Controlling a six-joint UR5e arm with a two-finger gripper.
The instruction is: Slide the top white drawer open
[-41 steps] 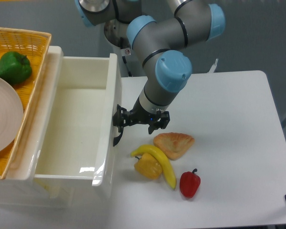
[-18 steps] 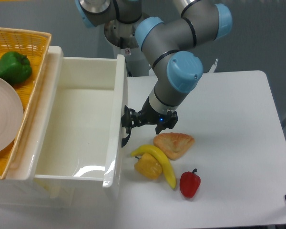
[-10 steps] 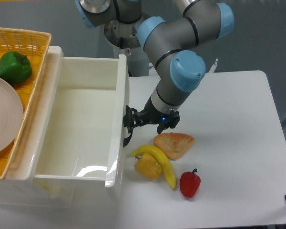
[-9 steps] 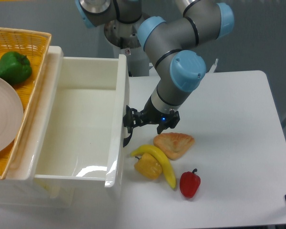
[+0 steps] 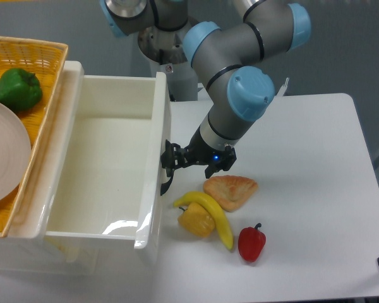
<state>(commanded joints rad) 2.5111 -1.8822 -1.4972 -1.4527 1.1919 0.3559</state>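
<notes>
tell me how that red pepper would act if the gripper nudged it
The red pepper lies on its side on the bare white table, so it would probably slide or rock. Its rounded, glossy body looks apt to roll a bit. It seems light for its size.
</notes>
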